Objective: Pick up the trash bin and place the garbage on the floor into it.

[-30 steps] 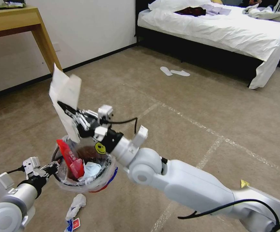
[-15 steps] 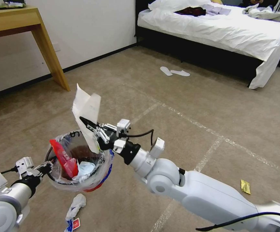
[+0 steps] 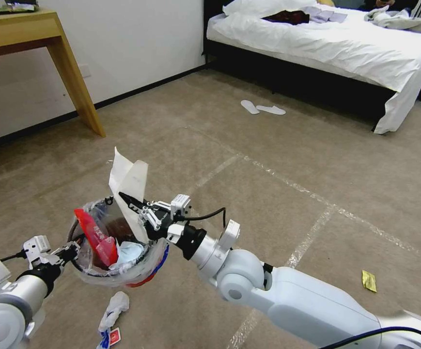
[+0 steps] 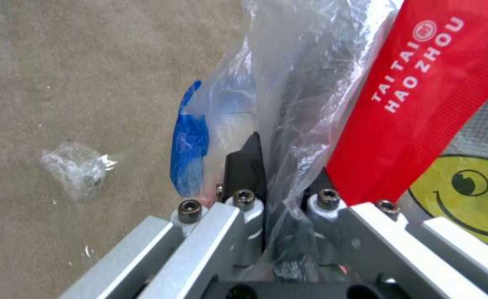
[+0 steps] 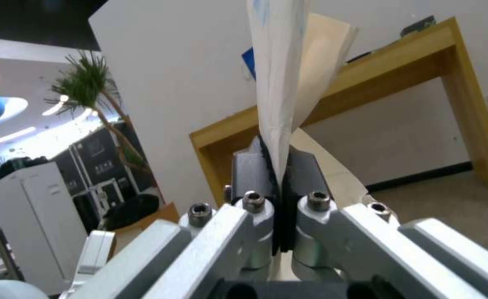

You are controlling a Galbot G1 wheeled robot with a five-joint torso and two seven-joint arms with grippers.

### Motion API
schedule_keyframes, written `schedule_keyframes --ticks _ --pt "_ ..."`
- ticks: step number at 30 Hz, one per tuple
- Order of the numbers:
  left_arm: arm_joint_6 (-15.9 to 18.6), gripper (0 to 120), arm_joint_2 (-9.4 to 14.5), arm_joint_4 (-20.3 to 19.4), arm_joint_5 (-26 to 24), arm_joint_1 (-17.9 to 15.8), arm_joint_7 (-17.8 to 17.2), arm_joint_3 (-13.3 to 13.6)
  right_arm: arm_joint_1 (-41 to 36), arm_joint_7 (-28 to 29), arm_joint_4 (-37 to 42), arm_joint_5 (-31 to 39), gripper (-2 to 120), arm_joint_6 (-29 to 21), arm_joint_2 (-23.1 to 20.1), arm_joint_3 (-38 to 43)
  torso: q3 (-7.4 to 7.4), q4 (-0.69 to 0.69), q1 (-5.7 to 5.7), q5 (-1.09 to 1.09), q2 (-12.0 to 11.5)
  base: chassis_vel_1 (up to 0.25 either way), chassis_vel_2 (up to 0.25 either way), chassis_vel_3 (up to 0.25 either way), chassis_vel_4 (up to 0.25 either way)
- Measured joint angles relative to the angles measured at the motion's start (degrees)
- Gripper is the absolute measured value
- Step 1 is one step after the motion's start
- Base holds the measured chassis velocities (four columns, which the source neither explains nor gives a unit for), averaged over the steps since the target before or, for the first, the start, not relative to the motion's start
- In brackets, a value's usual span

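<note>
Right gripper (image 3: pixel 125 199): clenched on a folded sheet of white paper (image 3: pixel 129 182). In the right wrist view the pads (image 5: pixel 250 174) pinch the paper (image 5: pixel 280 83) between them. The sheet stands upright above the far rim of the trash bin (image 3: pixel 118 264), its lower edge dipping inside the opening.

Left gripper (image 3: pixel 77 249): clamped on the bin's rim at about 9 o'clock, holding the bin off the floor (image 3: pixel 278 203). In the left wrist view the jaws stand closed over the rim, with the clear plastic liner (image 4: pixel 288 83) bunched between them.

Bin contents: a red wrapper strip (image 3: pixel 94 235) leaning upright at the near-left side, and a pale blue crumpled tissue (image 3: pixel 130 252) beside it. The red strip (image 4: pixel 421 91) crowds the left side of the opening, next to the paper's lower edge.

On the floor: a white crumpled tissue (image 3: pixel 115 308) just below the bin at 6 o'clock, with a red-white packet (image 3: pixel 114 335) near it; a small yellow wrapper (image 3: pixel 369 281) well apart at 3 o'clock.

Surroundings: a wooden surface (image 3: pixel 21 29) at 11 o'clock, a bed (image 3: pixel 336 43) at 1 o'clock, and white slippers (image 3: pixel 262 108) on the carpet before it.
</note>
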Motion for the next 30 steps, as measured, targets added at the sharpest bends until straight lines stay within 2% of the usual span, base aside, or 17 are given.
schedule_keyframes --ticks 19,30 --pt "0.0 3 -0.3 -0.6 -0.2 -0.1 -0.1 0.1 -0.3 -1.1 -3.1 -2.0 0 1.2 -0.6 -2.2 0.0 -0.01 0.0 0.0 0.0 0.0 0.0 0.0 0.0" --pt "0.0 3 -0.9 -1.3 -0.3 0.4 0.1 0.1 0.3 -0.5 -4.2 -2.0 0 1.6 3.1 -2.9 0.0 -0.01 0.0 0.0 0.0 0.0 0.0 0.0 0.0"
